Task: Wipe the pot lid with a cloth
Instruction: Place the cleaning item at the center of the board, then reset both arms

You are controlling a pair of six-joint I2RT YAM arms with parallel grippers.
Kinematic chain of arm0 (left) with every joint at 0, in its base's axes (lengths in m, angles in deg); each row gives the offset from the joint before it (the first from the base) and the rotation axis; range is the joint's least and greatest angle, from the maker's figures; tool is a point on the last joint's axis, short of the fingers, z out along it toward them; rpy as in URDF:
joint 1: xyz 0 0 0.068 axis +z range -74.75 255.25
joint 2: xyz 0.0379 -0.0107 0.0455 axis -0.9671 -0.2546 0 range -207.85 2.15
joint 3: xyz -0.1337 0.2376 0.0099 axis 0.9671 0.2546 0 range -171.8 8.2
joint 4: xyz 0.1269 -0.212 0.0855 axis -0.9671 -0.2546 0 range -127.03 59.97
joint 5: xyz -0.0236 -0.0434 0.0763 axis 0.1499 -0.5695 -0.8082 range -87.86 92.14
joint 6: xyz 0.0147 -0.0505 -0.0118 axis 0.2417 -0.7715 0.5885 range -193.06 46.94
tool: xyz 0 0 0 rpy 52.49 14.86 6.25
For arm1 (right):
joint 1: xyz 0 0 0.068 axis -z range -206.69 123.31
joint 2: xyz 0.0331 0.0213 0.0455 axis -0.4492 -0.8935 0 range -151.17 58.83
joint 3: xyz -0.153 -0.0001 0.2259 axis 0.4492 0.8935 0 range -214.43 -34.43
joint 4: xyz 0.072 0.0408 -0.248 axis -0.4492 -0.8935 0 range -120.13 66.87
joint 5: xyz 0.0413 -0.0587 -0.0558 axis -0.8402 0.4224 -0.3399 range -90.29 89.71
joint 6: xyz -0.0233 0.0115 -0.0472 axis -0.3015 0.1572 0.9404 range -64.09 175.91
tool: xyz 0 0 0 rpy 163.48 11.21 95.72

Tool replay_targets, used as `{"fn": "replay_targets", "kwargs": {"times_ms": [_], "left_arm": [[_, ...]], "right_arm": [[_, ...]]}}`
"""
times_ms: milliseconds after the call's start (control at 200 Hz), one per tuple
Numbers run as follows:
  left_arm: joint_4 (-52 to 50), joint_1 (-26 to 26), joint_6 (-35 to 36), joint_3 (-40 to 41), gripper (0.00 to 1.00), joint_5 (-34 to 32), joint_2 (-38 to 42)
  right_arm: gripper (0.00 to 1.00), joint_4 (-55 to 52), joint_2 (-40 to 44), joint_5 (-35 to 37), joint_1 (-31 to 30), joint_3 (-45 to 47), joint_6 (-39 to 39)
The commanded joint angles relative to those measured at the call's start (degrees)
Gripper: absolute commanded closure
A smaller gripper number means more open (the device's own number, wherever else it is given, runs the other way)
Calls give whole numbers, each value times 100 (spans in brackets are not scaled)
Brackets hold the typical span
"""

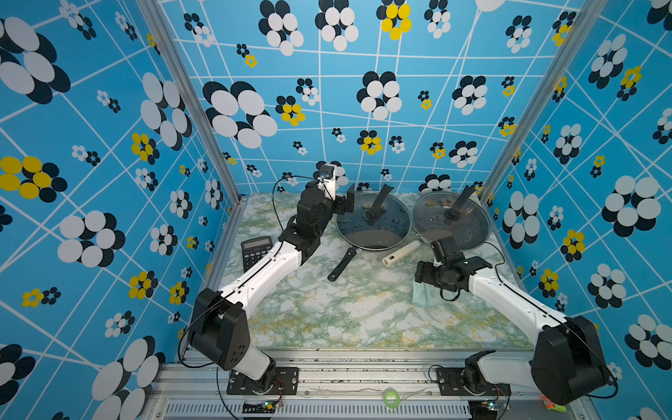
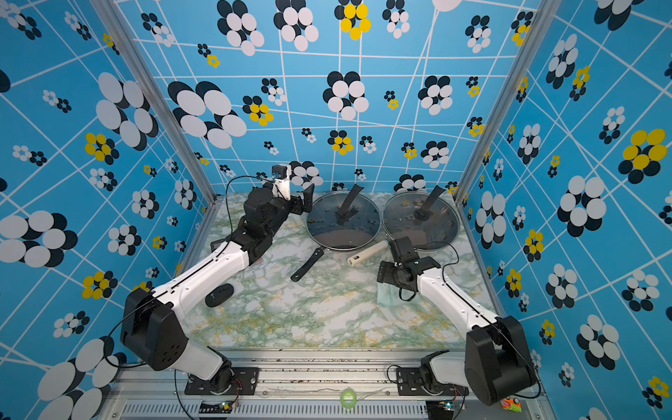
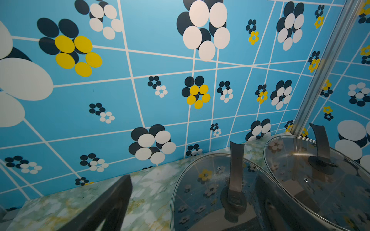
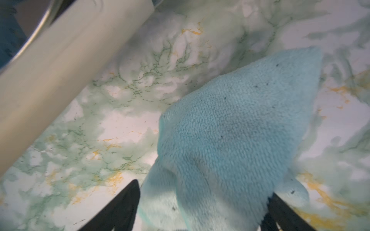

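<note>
Two glass lids with upright black handles sit on pans at the back: a left lid (image 1: pixel 358 227) (image 2: pixel 327 227) (image 3: pixel 202 192) and a right lid (image 1: pixel 471 225) (image 2: pixel 436 227) (image 3: pixel 296 160). My left gripper (image 1: pixel 345 203) (image 2: pixel 307 202) (image 3: pixel 190 212) is open high above the table, up beside the left lid's left side, and that rim shows below and beyond its fingers (image 3: pixel 112 204). The pale mint cloth (image 1: pixel 423 296) (image 2: pixel 386 296) (image 4: pixel 230 130) lies bunched on the table at the right. Just above it my right gripper (image 1: pixel 425 278) (image 2: pixel 387 278) (image 4: pixel 202 209) is open, with the cloth between its fingers (image 4: pixel 124 206).
The left pan's black handle (image 1: pixel 341 265) and the right pan's cream handle (image 1: pixel 400 253) (image 4: pixel 60 70) point toward the table's middle. A calculator (image 1: pixel 256 251) lies by the left wall, and a black oval object (image 2: pixel 219 294) lies under the left arm. Blue patterned walls close three sides.
</note>
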Motion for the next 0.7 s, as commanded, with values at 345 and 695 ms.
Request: {"fn": "replay_targets", "kwargs": {"times_ms": [345,695], "left_arm": [[-496,715,-679,1080,1,-499,1442],[-459,1990,-1415,2469,1,-350,2040]], "right_arm": [[1,-1362,-31,147,-145,-2070,18],[1,1387,1106,2357,-25,-489,1139]]}}
